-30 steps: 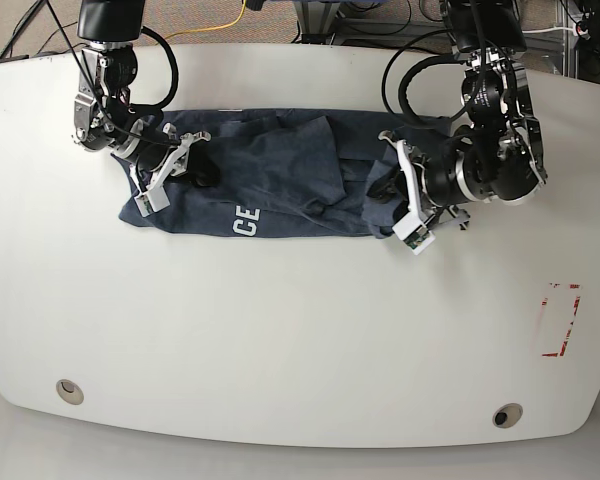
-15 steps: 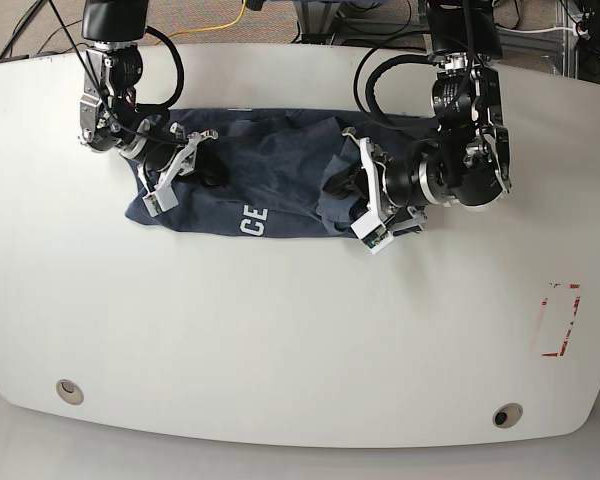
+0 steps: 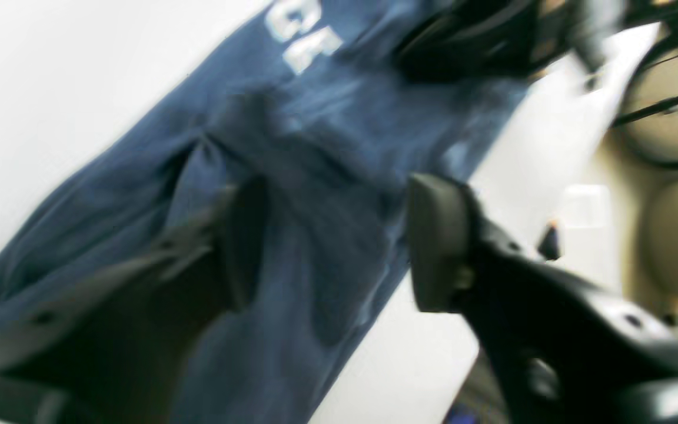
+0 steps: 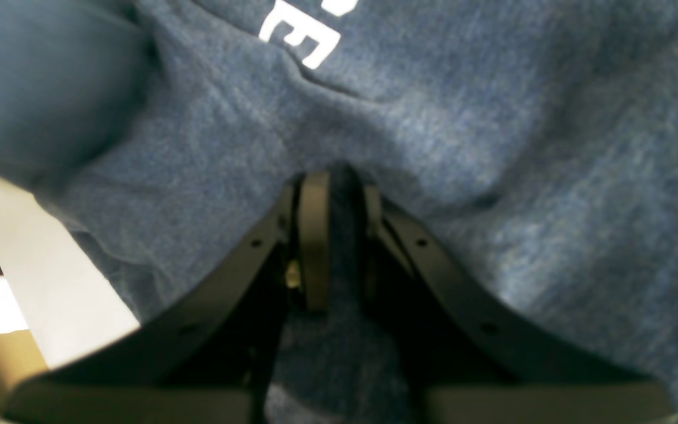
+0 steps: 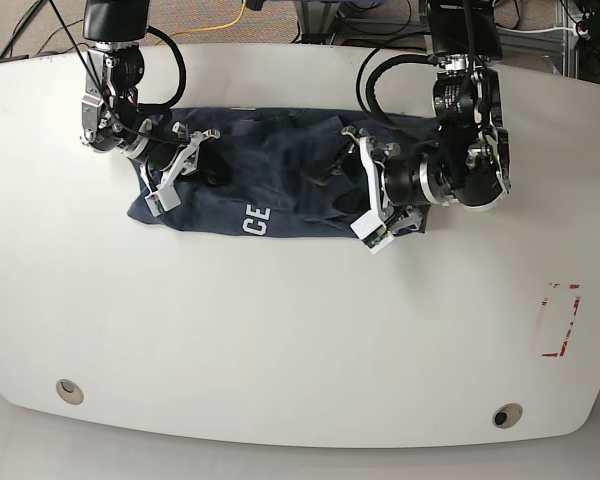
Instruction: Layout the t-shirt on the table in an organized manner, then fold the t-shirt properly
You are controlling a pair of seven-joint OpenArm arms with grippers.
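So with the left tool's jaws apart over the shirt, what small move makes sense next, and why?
Probably lift the left tool clear of the t-shirt and back toward its own side. Its jaws stand open with no cloth between them, so that end looks released. The right tool is shut on a pinch of fabric, holding the other end on the table.

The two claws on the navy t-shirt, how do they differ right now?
The left claw stands open, its jaws spread with dark navy-blue heathered t-shirt fabric below the gap; the right claw is shut, pinching a fold of that cloth. In the base view the left claw is at the shirt's right end, the right claw near its left end. Both are over the shirt.
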